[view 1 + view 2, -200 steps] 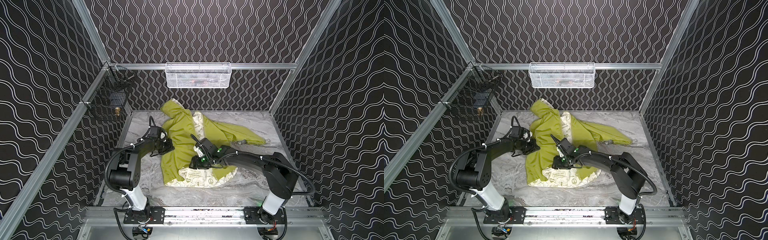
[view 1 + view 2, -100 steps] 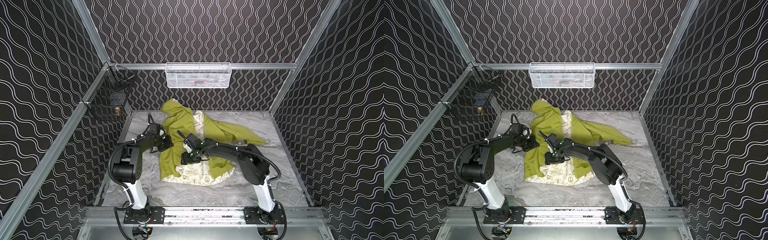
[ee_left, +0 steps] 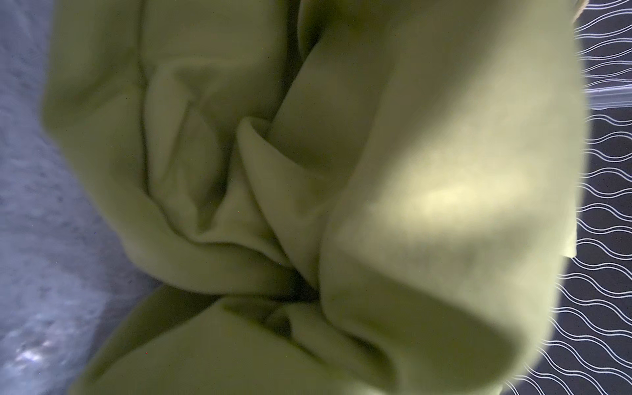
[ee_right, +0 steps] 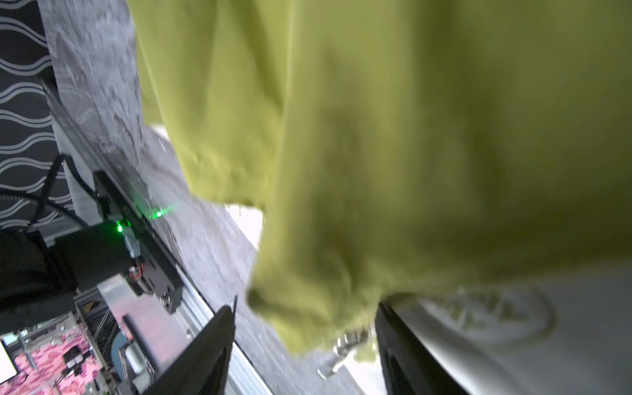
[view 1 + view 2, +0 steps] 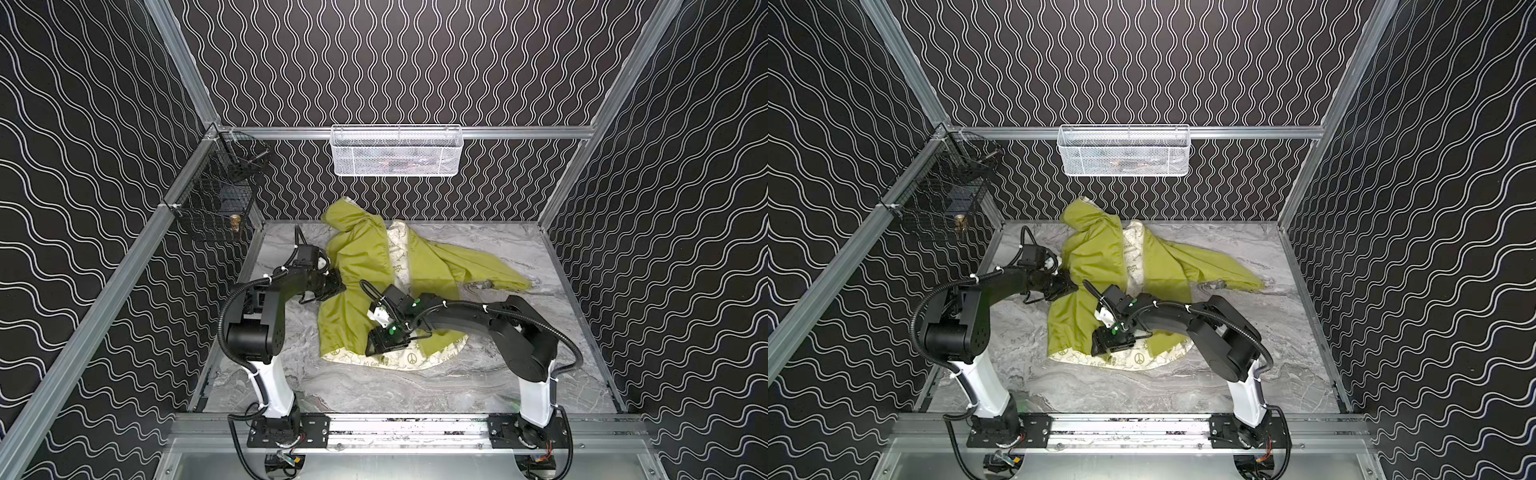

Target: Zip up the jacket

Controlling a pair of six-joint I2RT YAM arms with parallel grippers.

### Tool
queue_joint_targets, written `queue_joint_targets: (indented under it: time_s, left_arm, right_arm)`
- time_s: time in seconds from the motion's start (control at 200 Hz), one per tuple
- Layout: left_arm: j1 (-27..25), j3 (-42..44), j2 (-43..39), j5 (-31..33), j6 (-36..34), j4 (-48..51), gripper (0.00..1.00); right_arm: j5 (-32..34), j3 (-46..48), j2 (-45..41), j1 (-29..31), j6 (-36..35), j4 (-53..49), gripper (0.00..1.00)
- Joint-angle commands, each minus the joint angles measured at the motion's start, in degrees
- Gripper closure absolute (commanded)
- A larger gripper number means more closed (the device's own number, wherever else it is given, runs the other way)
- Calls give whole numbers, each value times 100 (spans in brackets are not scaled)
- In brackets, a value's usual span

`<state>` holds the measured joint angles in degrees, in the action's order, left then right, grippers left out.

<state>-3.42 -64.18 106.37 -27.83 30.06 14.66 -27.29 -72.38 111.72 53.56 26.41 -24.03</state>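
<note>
The jacket (image 5: 357,266) fills the middle of the table (image 5: 374,390), with the left arm (image 5: 286,286) at its edge and the right arm (image 5: 465,318) across it. Bare marble lies open along the near and right sides.

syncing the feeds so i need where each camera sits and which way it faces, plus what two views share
Top views: high above the front rail, facing down and back at the jacket on the table; left arm and right arm show whole.
Left wrist: on the left arm, close against bunched jacket folds; nothing of the robot shows.
Right wrist: on the right arm, facing the jacket hem past its open pincer.
Shared: all views show jacket and table.
</note>
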Motion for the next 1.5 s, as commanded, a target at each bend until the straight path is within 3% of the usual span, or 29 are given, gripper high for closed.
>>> queue_joint_targets:
  time_s: [0.0, 0.255, 0.39, 0.51, 0.671, 0.851, 0.951, 1.186, 1.351, 1.496]
  left_arm:
    - [26, -99, 16, 22, 14, 1, 99]
    - [26, -174, -268, 136, -51, 248, 97]
    - [17, -69, -770, 186, -102, 465, 87]
    - [4, 225, -1411, 200, -120, 670, 73]
    - [-33, 799, -2385, 82, -80, 942, 59]
    - [-290, 1463, -3449, -39, -84, 1502, 54]
    - [-669, 1919, -4055, -91, 257, 1594, 51]
    - [-2056, 3267, -5167, 136, 1900, 859, 45]
    - [-2837, 3738, -5242, 444, 2475, 406, 44]
    - [-3394, 3760, -4764, 660, 2715, -148, 44]
  right_arm:
    - [-89, 285, -262, -1, 124, 309, 33]
    - [687, 619, -1140, -25, 514, 101, 39]
    - [1511, 586, -1426, -106, 863, -312, 44]
    - [2036, 695, -1685, -229, 1144, -489, 46]
    - [2149, 1205, -2166, -566, 1469, -291, 46]
    - [2050, 1966, -2724, -898, 1754, -6, 46]
    - [2008, 2318, -2954, -1011, 1907, 140, 45]
    - [1729, 3002, -3194, -1083, 2330, 695, 45]
    - [1596, 3275, -3260, -1084, 2498, 957, 45]
    - [1525, 3443, -3328, -1081, 2603, 1083, 45]
